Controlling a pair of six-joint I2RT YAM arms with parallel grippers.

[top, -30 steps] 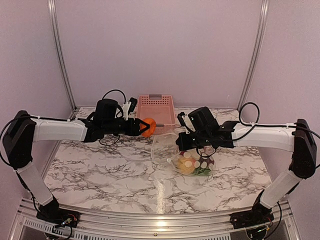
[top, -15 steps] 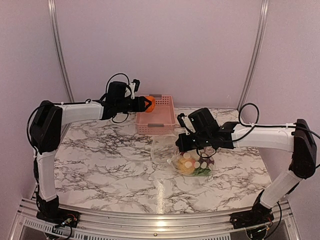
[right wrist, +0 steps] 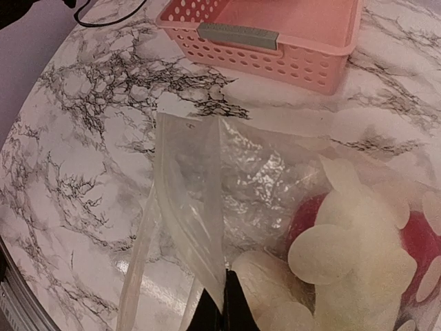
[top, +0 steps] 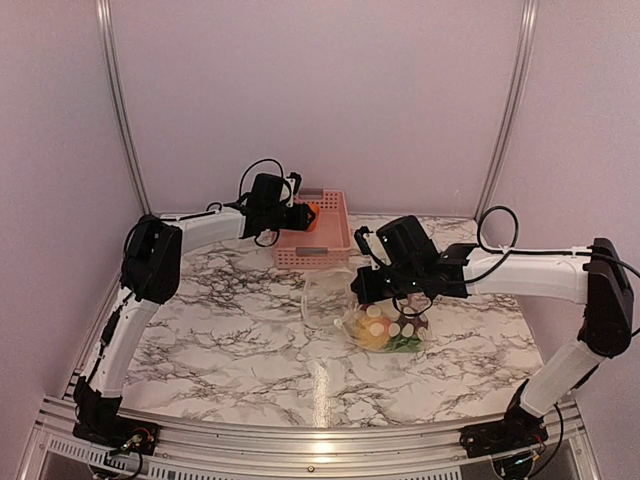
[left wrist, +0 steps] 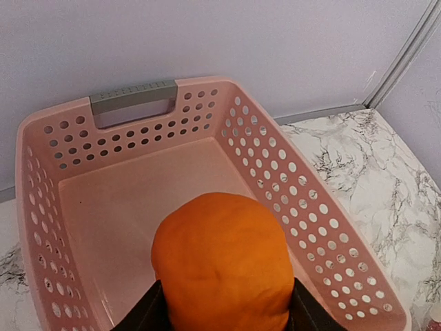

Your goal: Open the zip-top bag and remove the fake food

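My left gripper (top: 306, 214) is shut on an orange piece of fake food (left wrist: 220, 265) and holds it above the inside of the pink basket (left wrist: 275, 158). The clear zip-top bag (top: 328, 296) with white dots lies on the marble table, its mouth gaping to the left. At the bag's upper edge (right wrist: 200, 186), my right gripper (top: 372, 290) is shut on the plastic. More fake food (top: 386, 326), yellow, red, green and white, sits inside the bag below that gripper. In the right wrist view the red and pale pieces (right wrist: 344, 248) show through the plastic.
The pink basket (top: 335, 243) stands against the back wall behind the bag, its floor bare. Metal frame posts (top: 120, 110) rise at the back corners. A rail (top: 320, 440) runs along the table's near edge.
My left arm has swung back and to the right with the orange piece, from beside the bag's mouth to above the pink basket. My right gripper and the bag have not moved.
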